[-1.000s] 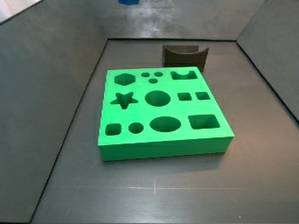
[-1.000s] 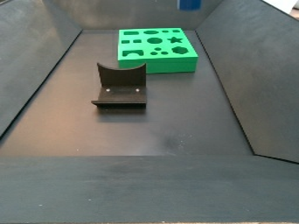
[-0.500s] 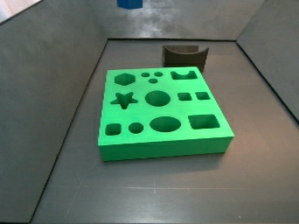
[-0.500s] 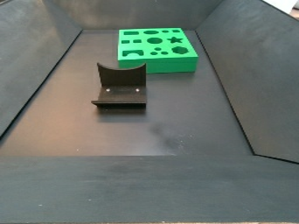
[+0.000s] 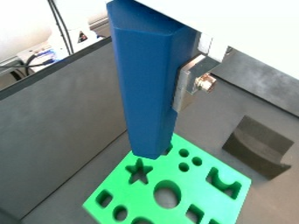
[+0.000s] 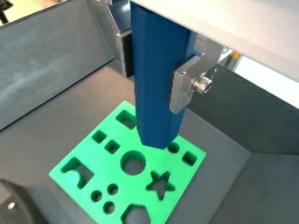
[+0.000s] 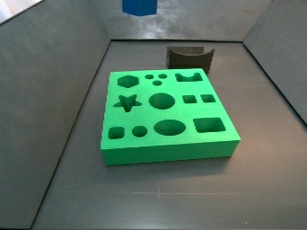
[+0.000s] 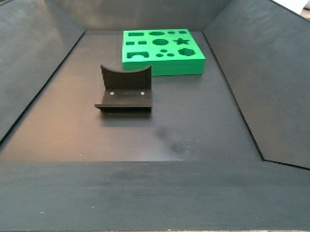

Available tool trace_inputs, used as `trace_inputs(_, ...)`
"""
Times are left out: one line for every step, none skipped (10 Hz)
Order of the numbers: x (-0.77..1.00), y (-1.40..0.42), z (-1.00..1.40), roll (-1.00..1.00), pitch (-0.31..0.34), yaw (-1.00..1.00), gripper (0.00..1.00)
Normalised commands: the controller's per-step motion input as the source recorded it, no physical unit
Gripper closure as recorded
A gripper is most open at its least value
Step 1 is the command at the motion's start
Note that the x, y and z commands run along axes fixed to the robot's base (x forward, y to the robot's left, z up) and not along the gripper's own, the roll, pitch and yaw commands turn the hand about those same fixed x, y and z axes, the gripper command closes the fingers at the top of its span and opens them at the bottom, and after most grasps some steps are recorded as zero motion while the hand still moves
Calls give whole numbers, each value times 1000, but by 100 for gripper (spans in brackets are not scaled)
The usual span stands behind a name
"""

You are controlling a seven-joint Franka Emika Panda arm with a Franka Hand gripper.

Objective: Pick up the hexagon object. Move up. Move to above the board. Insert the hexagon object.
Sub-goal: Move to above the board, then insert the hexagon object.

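My gripper [image 6: 155, 74] is shut on the hexagon object [image 6: 158, 79], a tall blue peg held upright between the silver fingers [image 6: 187, 86]. It also shows in a wrist view [image 5: 146, 79]. The peg hangs high above the board [image 6: 152, 164], a thick green block with shaped holes, which shows in both wrist views [image 5: 197, 182]. In a side view only the peg's lower end [image 7: 139, 6] shows at the top edge, above the board's [image 7: 168, 115] far left part. The gripper itself is out of that view. In a side view the board [image 8: 164, 52] lies at the far end; no peg or gripper shows there.
The dark curved block on a base plate stands on the floor beside the board, in both side views [image 7: 189, 57] [image 8: 123, 91] and in both wrist views [image 5: 260, 144] [image 6: 10, 203]. Sloping dark walls [image 7: 48, 81] enclose the floor.
The peg's blue lower end has come further into the side view at the top edge and shifted slightly right. The board and the curved block have not moved.
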Motion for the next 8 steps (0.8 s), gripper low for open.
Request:
trace_inputs(91,-212,57,30,93,8,100)
trace_inputs(-26,0,-80,0,-41,0,100)
trace_inputs(-23,29,-166,0,-50,0,100)
trace_inputs(-51,166,-271,0,-69,6,100)
trace_inputs(0,346,-400,70,0,83,100)
trace_inputs(0,437,-443,94,0,86,100)
trace_inputs(0,494,-454,84,0,86,100)
trace_inputs(0,514,-440,59,0,60,100)
